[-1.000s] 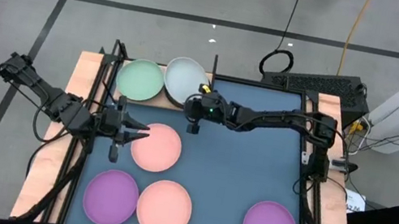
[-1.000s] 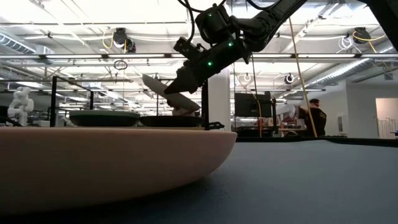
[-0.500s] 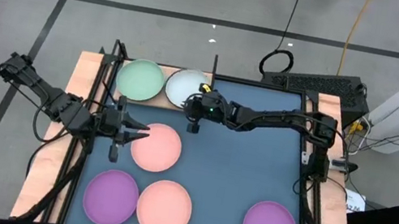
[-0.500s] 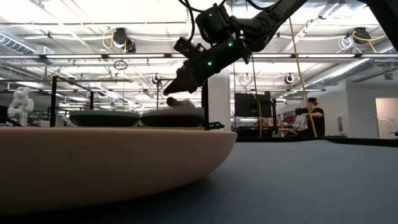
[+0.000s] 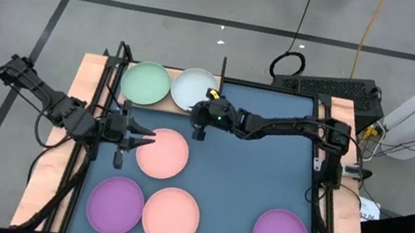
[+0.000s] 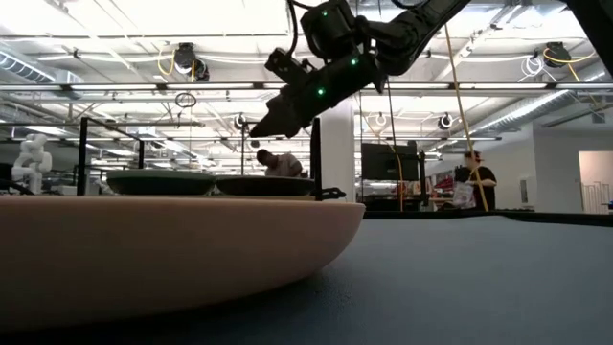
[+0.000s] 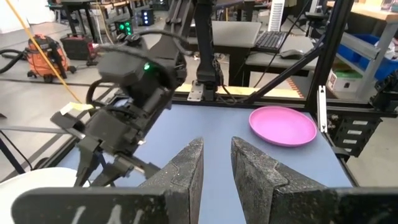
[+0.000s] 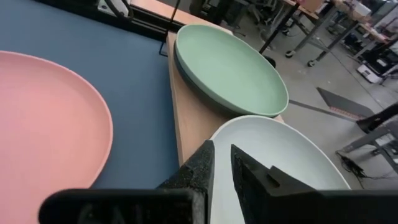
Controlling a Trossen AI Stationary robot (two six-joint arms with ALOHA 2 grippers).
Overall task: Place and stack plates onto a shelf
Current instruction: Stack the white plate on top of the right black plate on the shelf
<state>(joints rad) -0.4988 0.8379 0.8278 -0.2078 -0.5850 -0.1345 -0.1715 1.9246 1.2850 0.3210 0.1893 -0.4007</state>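
Your right hand (image 5: pixel 201 115) has just dropped the pale plate (image 5: pixel 193 88) flat on the shelf (image 8: pixel 189 124); its fingers are standing slightly parted, empty. Your left hand (image 5: pixel 136 135) is waiting, part-open, at a pink plate (image 5: pixel 162 152); four plates are remaining.

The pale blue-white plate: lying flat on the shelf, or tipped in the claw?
Flat on the shelf. The pale blue-white plate lies level beside the green plate, and the right claw hangs above it, holding nothing.

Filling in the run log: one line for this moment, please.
right tool: empty, above white plate on shelf | left tool: at pink plate | green plate: on shelf
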